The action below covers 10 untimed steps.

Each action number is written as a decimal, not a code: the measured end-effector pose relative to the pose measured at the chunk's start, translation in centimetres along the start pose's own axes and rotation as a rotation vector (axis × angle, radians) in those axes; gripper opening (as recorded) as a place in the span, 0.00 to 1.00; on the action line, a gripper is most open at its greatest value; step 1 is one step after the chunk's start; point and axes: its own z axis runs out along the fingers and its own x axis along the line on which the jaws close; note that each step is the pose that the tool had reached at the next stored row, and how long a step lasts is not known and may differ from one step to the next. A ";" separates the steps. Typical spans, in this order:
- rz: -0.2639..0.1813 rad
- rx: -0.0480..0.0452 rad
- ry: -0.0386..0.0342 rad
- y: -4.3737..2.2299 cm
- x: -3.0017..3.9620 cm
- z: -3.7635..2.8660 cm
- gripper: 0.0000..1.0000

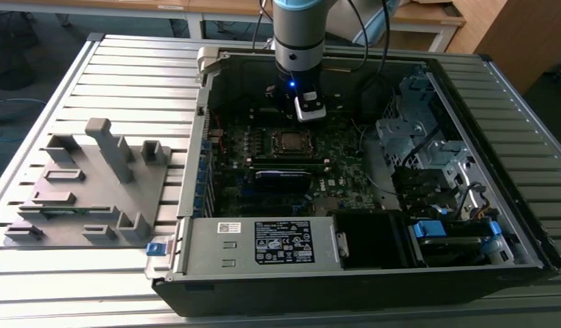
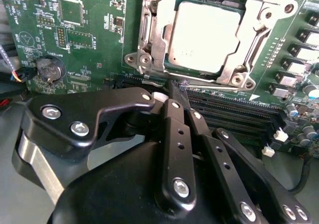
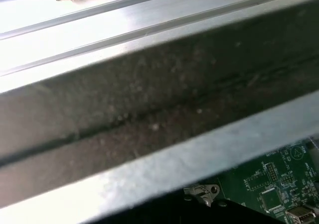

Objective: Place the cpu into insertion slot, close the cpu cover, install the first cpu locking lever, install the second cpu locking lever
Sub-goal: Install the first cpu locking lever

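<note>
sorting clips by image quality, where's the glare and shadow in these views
Second wrist view: glare washes the cpu top nearly white, while the gripper is a dark mass in front. First wrist view: the table slats blow out to white above a dim case wall. Exterior view: the motherboard sits in shadow.
</note>
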 end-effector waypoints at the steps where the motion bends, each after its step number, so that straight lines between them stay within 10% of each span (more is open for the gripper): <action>1: 0.000 0.0000 0.0000 0.02 -0.01 -0.13 0.10; 10: 0.000 -0.0022 -0.0062 0.19 0.32 -0.18 0.10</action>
